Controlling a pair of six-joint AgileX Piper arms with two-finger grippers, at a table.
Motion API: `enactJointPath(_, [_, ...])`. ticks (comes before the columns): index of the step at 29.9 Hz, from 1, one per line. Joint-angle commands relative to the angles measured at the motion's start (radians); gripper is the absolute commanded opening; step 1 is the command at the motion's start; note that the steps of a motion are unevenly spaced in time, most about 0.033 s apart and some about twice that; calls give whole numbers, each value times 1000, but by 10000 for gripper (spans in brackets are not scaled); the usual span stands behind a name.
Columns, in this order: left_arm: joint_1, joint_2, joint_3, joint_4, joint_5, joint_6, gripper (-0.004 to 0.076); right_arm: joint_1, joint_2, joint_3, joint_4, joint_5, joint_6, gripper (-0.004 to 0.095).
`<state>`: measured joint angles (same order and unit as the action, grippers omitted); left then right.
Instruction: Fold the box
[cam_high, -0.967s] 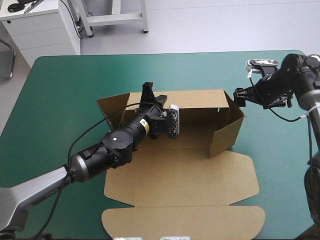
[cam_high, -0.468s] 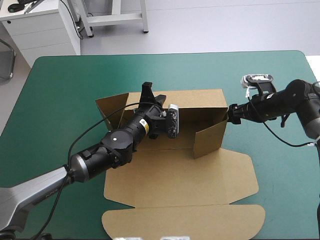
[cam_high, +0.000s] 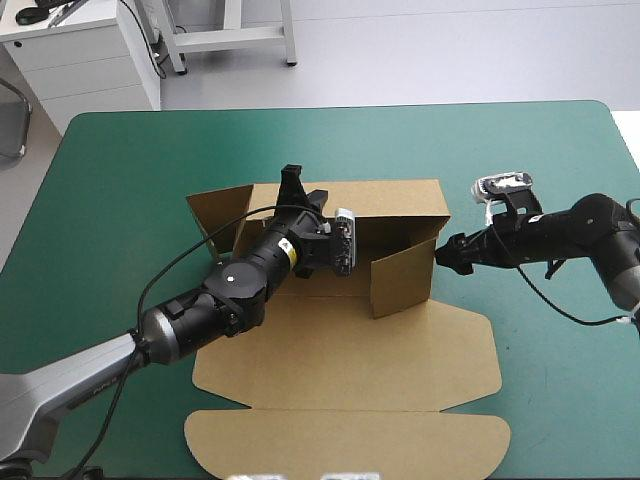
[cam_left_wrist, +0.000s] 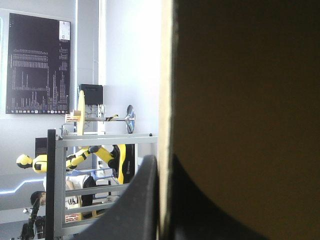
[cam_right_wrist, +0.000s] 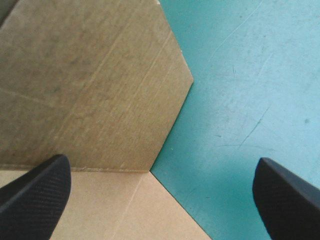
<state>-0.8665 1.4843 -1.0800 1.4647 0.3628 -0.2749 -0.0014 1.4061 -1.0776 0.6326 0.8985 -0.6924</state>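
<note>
From above, the box (cam_high: 340, 350) lies near the middle of the teal-green cover (cam_high: 120, 180), partly raised. Its back wall (cam_high: 400, 197) stands upright along the far side. The left flap (cam_high: 215, 215) angles outward from that wall's left end. The right side wall (cam_high: 400, 280) is swung inward over the base. The lid (cam_high: 350, 440) lies flat toward the near edge of the table. My left gripper (cam_high: 296, 190) reaches in from the left and sits on the top edge of the back wall, toward its left end. My right gripper (cam_high: 445, 258) comes in low from the right, its tips at the outer face of the right side wall. I cannot tell whether they touch it.

Along my left wrist, the left gripper (cam_left_wrist: 162, 165) is pinching the brown board. The sheet's pale edge runs straight up between the jaws. One black finger (cam_left_wrist: 132, 210) curves against one face, and the box (cam_left_wrist: 240, 100) fills the other side as a dark field.

Along my right wrist, the right gripper (cam_right_wrist: 161, 160) has its jaws spread wide, and each black finger (cam_right_wrist: 35, 197) stands at a corner, gripping nothing. Ahead of them, an angled flap of the box (cam_right_wrist: 85, 85) rises from a fold line. Paler board lies flat beneath it, and bare cover (cam_right_wrist: 250, 75) lies beside it.
</note>
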Motion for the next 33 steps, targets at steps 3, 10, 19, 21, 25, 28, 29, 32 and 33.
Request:
enactJointPath(3, [-3, -21, 9, 33, -14, -19, -8, -2, -39, -21, 80, 33, -32, 900])
enactJointPath(10, [-3, -17, 25, 33, -14, -19, -8, -2, -39, 6, 168, 98, -104, 899])
enactJointPath(19, [-3, -17, 25, 35, -4, -19, -8, 0, -39, 122, 285, 108, -228, 899])
enactJointPath(21, [-3, -17, 25, 35, 6, -19, -8, 0, -46, 122, 305, 106, -239, 899])
enactJointPath(25, [-3, -17, 25, 35, -5, -19, -8, 9, -55, 122, 363, 38, -292, 834])
enactJointPath(28, [-3, -17, 25, 35, -19, -19, -8, 80, -55, 122, 352, -37, -294, 768])
enactJointPath(29, [-3, -17, 25, 33, -21, -19, -8, 116, -55, 122, 333, -76, -294, 754])
enactJointPath(32, [-3, -17, 25, 27, -23, -19, -8, 204, -55, 122, 264, -251, -239, 713])
enactJointPath(33, [-3, -17, 25, 27, -21, -20, -8, 225, -55, 122, 235, -302, -209, 701])
